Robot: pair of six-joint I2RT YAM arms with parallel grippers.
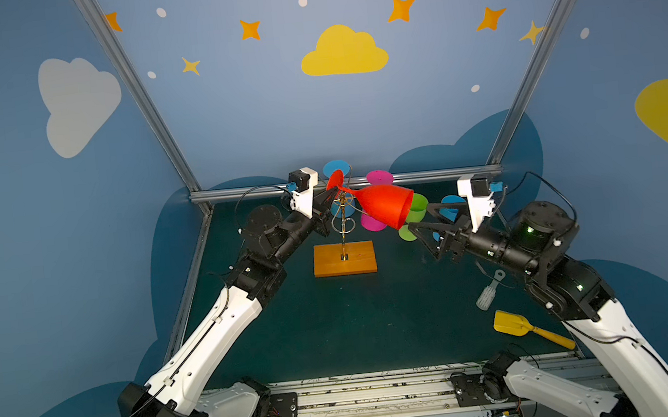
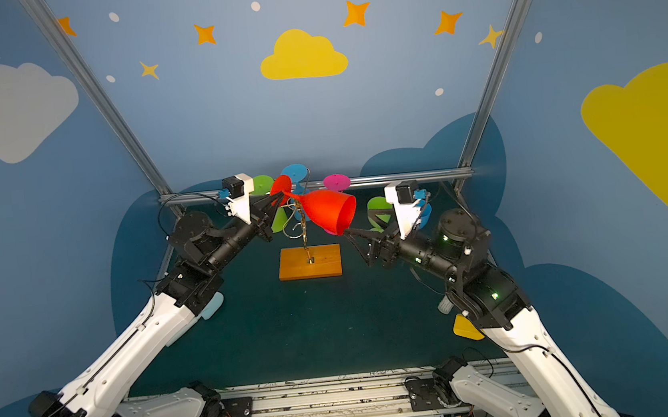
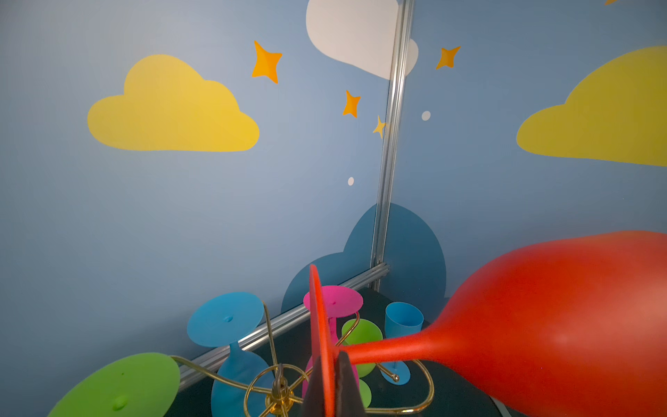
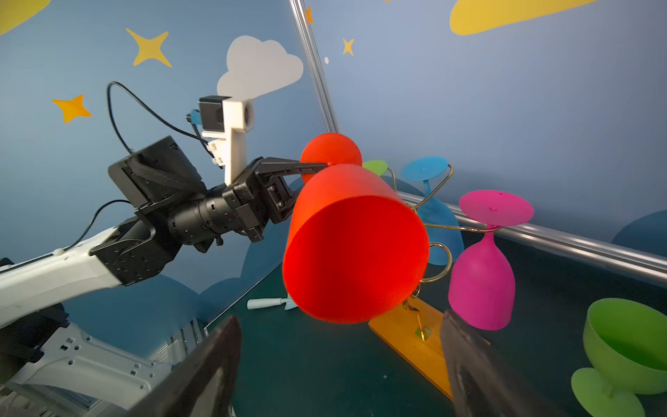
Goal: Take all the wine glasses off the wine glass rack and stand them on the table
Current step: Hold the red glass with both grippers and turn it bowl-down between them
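The red wine glass [image 1: 386, 208] [image 2: 326, 212] lies nearly level over the top of the wine glass rack [image 1: 343, 233] [image 2: 309, 262]. The rack is gold wire on an orange-brown wooden base. My left gripper [image 1: 333, 195] [image 3: 329, 379] is shut on the rim of the glass's round foot, which shows edge-on in the left wrist view. The glass's bowl [image 3: 541, 325] [image 4: 353, 245] opens toward my right gripper [image 1: 419, 218] [image 4: 339, 316]. That gripper stands open just short of the bowl's rim with nothing between its fingers.
A pink glass [image 4: 482, 281], a blue glass [image 3: 223, 317] and a green one [image 3: 119, 386] hang upside down on the rack. A green glass [image 4: 628, 353] and a blue cup [image 3: 402, 319] sit on the table behind my right gripper. A brush [image 1: 486, 293] and a yellow scoop [image 1: 514, 323] lie under the right arm.
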